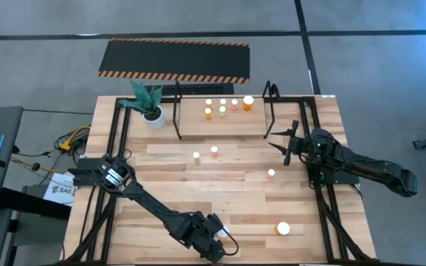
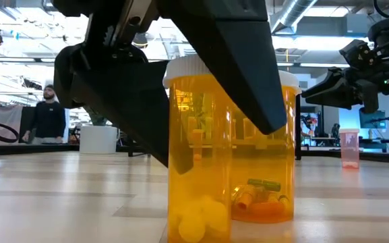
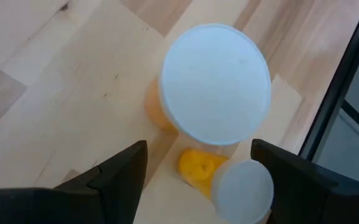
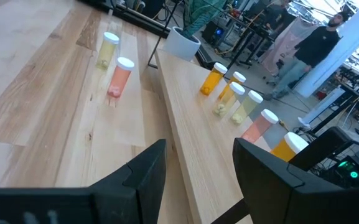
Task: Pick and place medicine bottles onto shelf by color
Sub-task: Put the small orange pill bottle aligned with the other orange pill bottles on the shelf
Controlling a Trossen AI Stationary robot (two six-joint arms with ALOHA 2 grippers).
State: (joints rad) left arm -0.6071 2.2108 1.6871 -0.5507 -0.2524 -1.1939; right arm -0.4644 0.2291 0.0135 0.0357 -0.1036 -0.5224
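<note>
Wooden surface [image 1: 198, 192], near edge: left claw [image 3: 198, 168] hangs wide open over two orange bottles.
Big bottle [image 3: 213, 84] touches the small one [image 3: 229, 180], so closing could knock either; right claw [image 1: 286, 144], empty and part open, waits by the shelf [image 1: 224, 125].

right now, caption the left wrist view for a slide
Left gripper, jaws open, hovers over a white-capped orange bottle on the table, a smaller bottle beside it.

Two dark arms, wedge-shaped black fingers [image 3: 114, 180].
</note>
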